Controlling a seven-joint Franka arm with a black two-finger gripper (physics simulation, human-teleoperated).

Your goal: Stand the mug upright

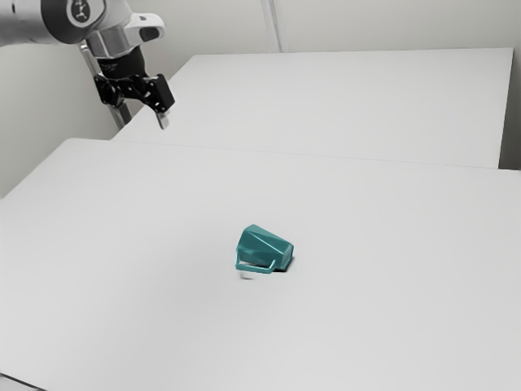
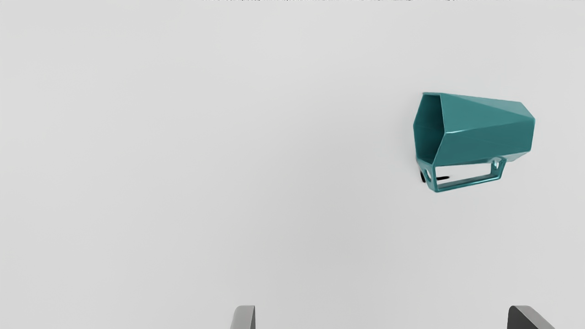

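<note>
One teal, faceted, handled mug point(image 2: 484, 132): side-lying on white table point(image 1: 146, 285), facets likely preventing rolling. My grey fingers point(image 2: 244, 318): apart, empty.

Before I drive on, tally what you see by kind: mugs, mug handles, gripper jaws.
Mug: 1, teal, lying on its side
Mug handle: 1
Gripper jaws: 2, standing apart
Total: 4
</note>
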